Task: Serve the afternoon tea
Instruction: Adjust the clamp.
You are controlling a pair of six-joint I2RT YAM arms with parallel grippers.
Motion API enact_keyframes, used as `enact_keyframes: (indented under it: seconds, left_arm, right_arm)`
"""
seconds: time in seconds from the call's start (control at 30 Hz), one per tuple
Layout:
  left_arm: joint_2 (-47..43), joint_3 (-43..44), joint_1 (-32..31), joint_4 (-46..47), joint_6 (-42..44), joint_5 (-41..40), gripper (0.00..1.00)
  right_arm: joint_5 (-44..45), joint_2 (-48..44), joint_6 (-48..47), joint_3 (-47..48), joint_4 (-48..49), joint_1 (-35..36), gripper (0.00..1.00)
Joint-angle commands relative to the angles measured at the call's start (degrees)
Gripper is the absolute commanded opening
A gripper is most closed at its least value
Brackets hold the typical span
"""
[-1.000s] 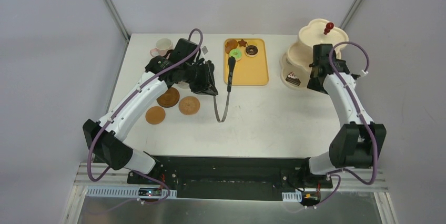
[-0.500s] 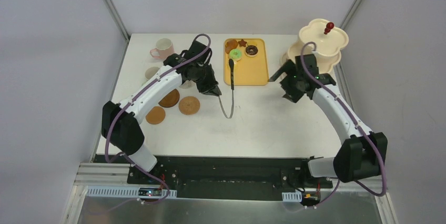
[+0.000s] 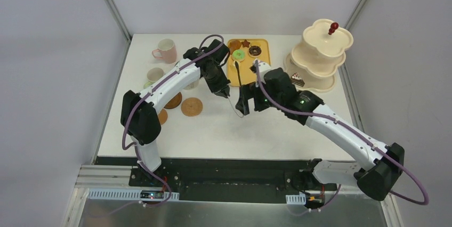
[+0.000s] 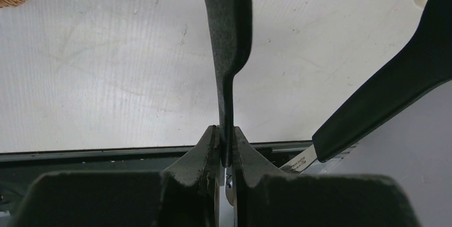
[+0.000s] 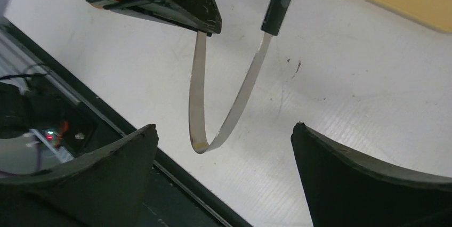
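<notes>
- We can read no word, number or brand in any view.
- The black-handled steel tongs point(image 4: 301, 158) carry a line of tiny print on their bare steel strip, just beside the left hand point(image 4: 225, 150); it is too small for us to read.

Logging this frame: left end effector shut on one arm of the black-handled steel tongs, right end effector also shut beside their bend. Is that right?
Not quite. The right end effector is wide open, not shut; the right wrist view shows its fingers spread to either side of the bend. The left end effector is indeed shut on one arm of the black-handled steel tongs.
</notes>
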Motion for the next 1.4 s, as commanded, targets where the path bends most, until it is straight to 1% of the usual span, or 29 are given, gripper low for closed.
enact_keyframes:
  seconds: [0.0,0.07,0.13,0.23,0.4,0.43,0.47,0.57,0.67,0.8,0.93,1.33,1.37]
  left_arm:
    - [0.18,2.25,-0.09,-2.51,-3.57,-0.01,0.0]
    - [0.24,2.28,-0.17,-2.36,-4.0,0.46,0.0]
    - [0.19,2.03,-0.26,-2.3,-4.44,0.61,0.0]
    - [-0.11,1.81,-0.27,-2.17,-4.74,0.4,0.0]
    - [-0.6,1.91,-0.27,-2.26,-5.0,0.31,0.0]
    - [-0.64,1.83,-0.27,-2.25,-4.96,0.28,0.0]
    - [-0.71,1.78,-0.27,-2.26,-4.93,0.32,0.0]
    - [-1.05,1.24,-0.27,-2.07,-4.99,0.63,0.0]
    - [-1.42,0.82,-0.27,-1.7,-4.88,1.07,0.0]
    - [-1.56,0.51,-0.25,-1.31,-4.62,1.97,0.0]
    - [-1.79,0.54,-0.27,-1.43,-4.08,2.12,0.0]
    - [-1.9,2.01,-0.09,-1.87,-2.49,1.04,0.0]
    - [-1.88,2.19,-0.09,-1.8,-2.42,1.06,0.02]
  right_arm:
    - [19.99,0.88,-11.32,-0.18,5.45,9.4,1.0]
    - [26.56,2.28,-13.91,-0.77,7.13,12.49,1.0]
    - [30.71,3.59,-15.96,-1.15,9.31,14.92,1.0]
    - [30.71,5.2,-15.96,-1.88,13.03,16.31,1.0]
    - [30.71,9.3,-15.96,-1.74,15.99,17.76,1.0]
    - [39.56,9.87,-18.55,-2.03,17.46,18.15,1.0]
    - [42.69,10.34,-19.6,-2.32,18.79,18.41,1.0]
    - [44.66,12.62,-20.86,-2.49,21.53,18.49,1.0]
    - [49.17,15.25,-19.84,-1.19,21.78,18.57,0.98]
    - [47.79,16.46,-20.79,-2.13,23.49,18.71,0.96]
    - [50.5,17.14,-20.74,-2.94,25.19,18.9,0.93]
    - [48.44,17.01,-17.85,-3.04,23.48,19.27,0.7]
    - [48.32,16.88,-17.32,-3.04,23.3,19.32,0.69]
